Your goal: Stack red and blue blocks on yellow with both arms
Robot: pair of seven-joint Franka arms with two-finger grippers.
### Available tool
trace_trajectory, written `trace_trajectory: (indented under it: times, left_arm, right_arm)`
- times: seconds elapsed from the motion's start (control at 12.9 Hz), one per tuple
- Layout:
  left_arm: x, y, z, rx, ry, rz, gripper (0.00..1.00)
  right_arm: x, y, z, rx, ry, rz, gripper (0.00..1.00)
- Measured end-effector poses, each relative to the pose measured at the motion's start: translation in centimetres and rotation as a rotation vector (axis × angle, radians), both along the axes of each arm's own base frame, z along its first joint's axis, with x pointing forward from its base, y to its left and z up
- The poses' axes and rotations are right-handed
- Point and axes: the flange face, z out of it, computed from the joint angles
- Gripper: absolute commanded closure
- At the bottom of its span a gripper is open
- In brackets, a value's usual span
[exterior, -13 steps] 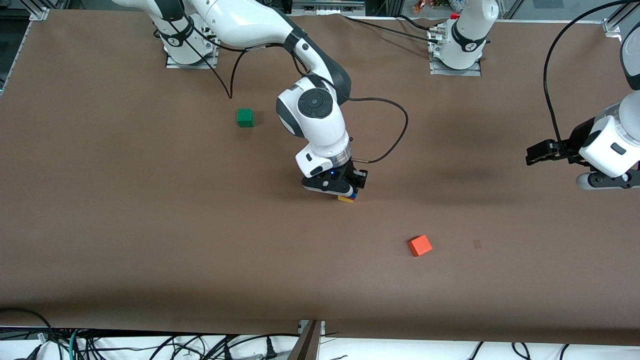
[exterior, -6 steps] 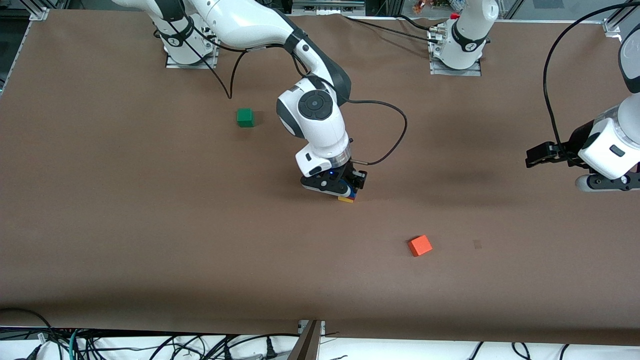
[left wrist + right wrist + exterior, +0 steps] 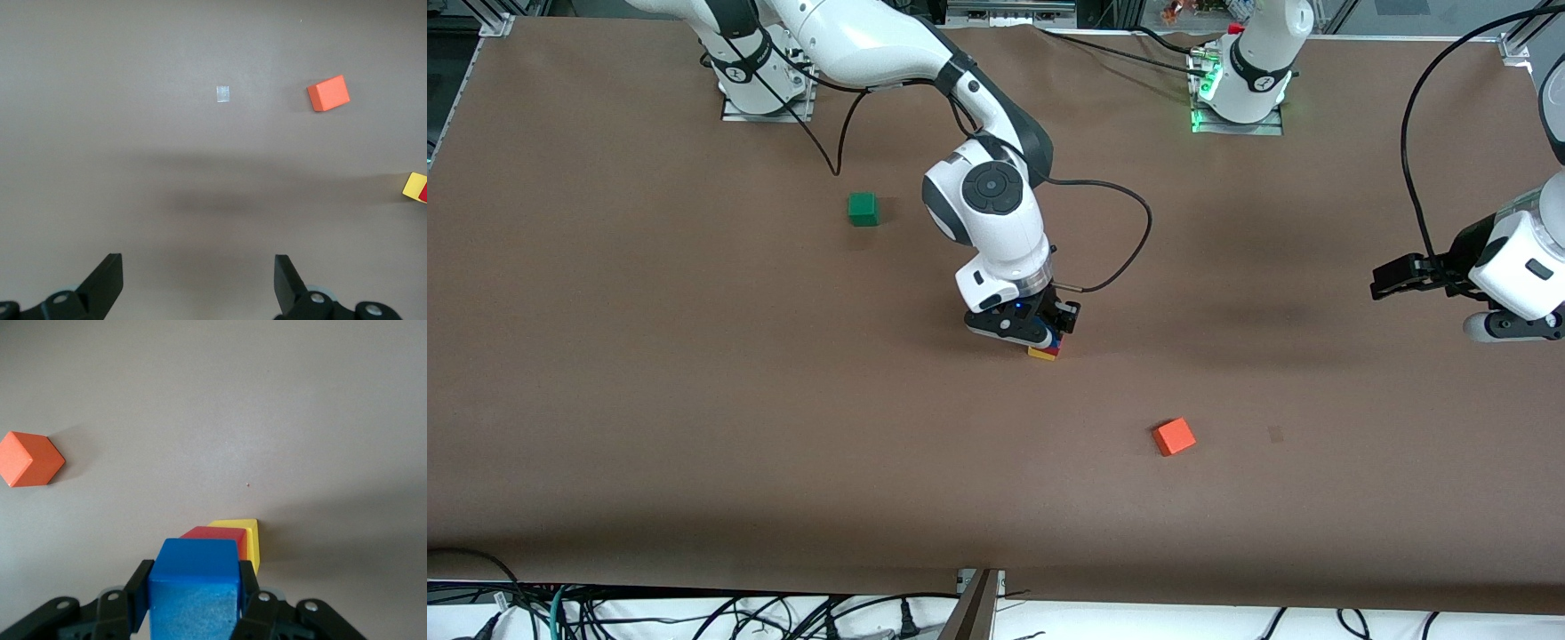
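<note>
The yellow cube [image 3: 1040,354] stands on the table near its middle, with the red cube [image 3: 1055,348] on it and the blue cube [image 3: 1057,338] on the red one. My right gripper [image 3: 1042,334] is shut on the blue cube. In the right wrist view the blue cube [image 3: 193,583] sits between the fingers [image 3: 139,595], above the red cube [image 3: 215,534] and the yellow cube [image 3: 252,543]. My left gripper [image 3: 1392,277] is open and empty, up over the left arm's end of the table. Its wrist view [image 3: 198,280] shows the edges of the yellow cube [image 3: 413,184] and the red cube [image 3: 423,194].
An orange cube [image 3: 1174,436] lies nearer to the front camera than the stack, toward the left arm's end. It also shows in both wrist views [image 3: 328,93] [image 3: 29,459]. A green cube [image 3: 863,209] lies farther back, toward the right arm's base. A black cable [image 3: 1129,213] loops beside the right wrist.
My left arm has drawn back a little toward its end of the table. My right gripper stays on the blue cube atop the stack. Green lights have come on at the left arm's base.
</note>
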Motion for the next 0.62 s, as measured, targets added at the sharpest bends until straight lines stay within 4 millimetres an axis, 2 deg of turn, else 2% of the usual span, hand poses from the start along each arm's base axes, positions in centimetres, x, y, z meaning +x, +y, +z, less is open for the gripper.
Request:
trace_trajectory:
  times: [0.15, 0.23, 0.31, 0.62]
  left_arm:
    - [0.0, -0.01, 0.0, 0.0, 0.0, 0.0, 0.0]
    - [0.0, -0.04, 0.0, 0.0, 0.0, -0.001, 0.0]
    - [0.0, -0.08, 0.0, 0.0, 0.0, -0.002, 0.0]
    - [0.01, -0.1, 0.0, 0.0, -0.001, -0.002, 0.0]
  right_arm:
    - [-0.02, 0.02, 0.0, 0.002, 0.002, -0.01, 0.27]
    - [-0.01, 0.02, 0.01, 0.002, 0.002, -0.01, 0.1]
    - [0.0, 0.02, 0.02, 0.003, 0.001, -0.011, 0.0]
    - [0.41, -0.25, 0.78, 0.008, -0.006, -0.019, 0.0]
